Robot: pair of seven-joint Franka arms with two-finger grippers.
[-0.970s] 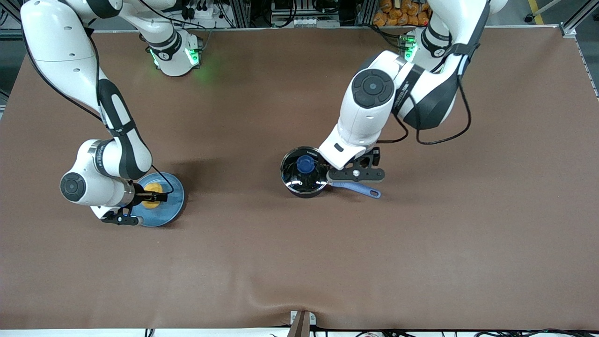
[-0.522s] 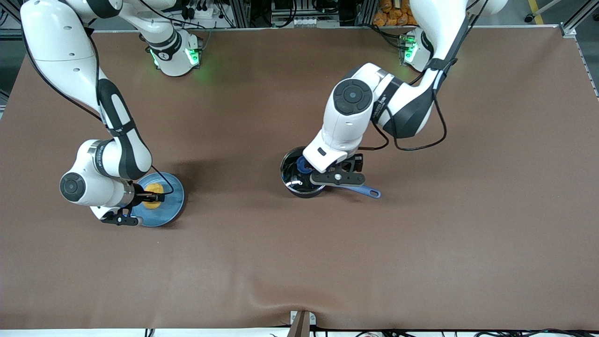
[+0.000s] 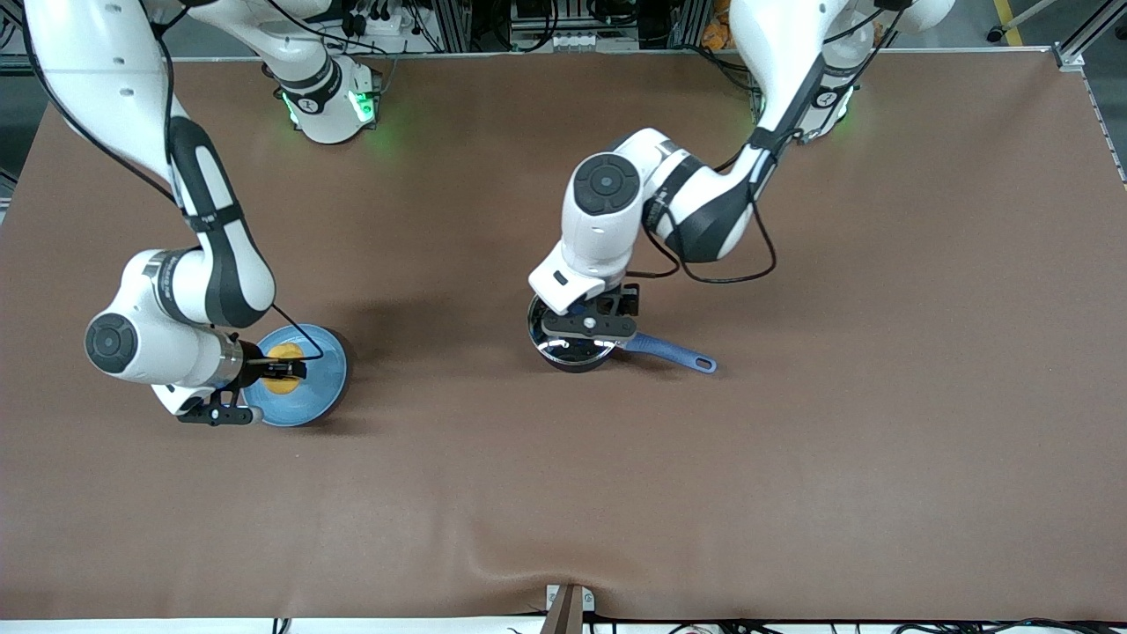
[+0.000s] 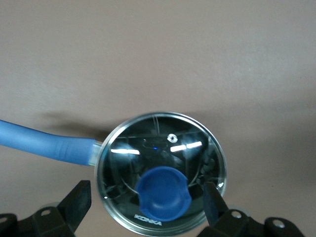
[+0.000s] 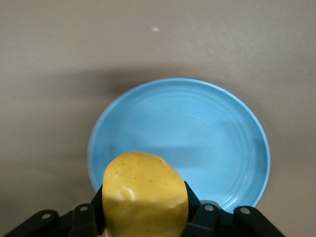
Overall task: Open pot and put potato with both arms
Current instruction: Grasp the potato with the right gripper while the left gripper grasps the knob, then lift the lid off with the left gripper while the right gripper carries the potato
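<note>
The black pot point(image 3: 570, 350) stands mid-table with its glass lid point(image 4: 160, 158) on and its blue handle point(image 3: 673, 352) pointing toward the left arm's end. My left gripper point(image 3: 579, 310) hovers over the lid, open, with its fingers point(image 4: 81, 197) wide apart on either side of the blue knob point(image 4: 164, 192) and not touching it. My right gripper point(image 3: 283, 370) is shut on the yellow potato point(image 5: 145, 195) and holds it just above the light-blue plate point(image 5: 197, 133).
The light-blue plate point(image 3: 315, 392) lies toward the right arm's end of the brown table. The pot's handle point(image 4: 44, 145) sticks out sideways from the pot. Cables and racks line the edge by the arm bases.
My left gripper has moved from beside the pot's handle to over the lid's knob. My right arm has shifted slightly, and its gripper has closed on the potato.
</note>
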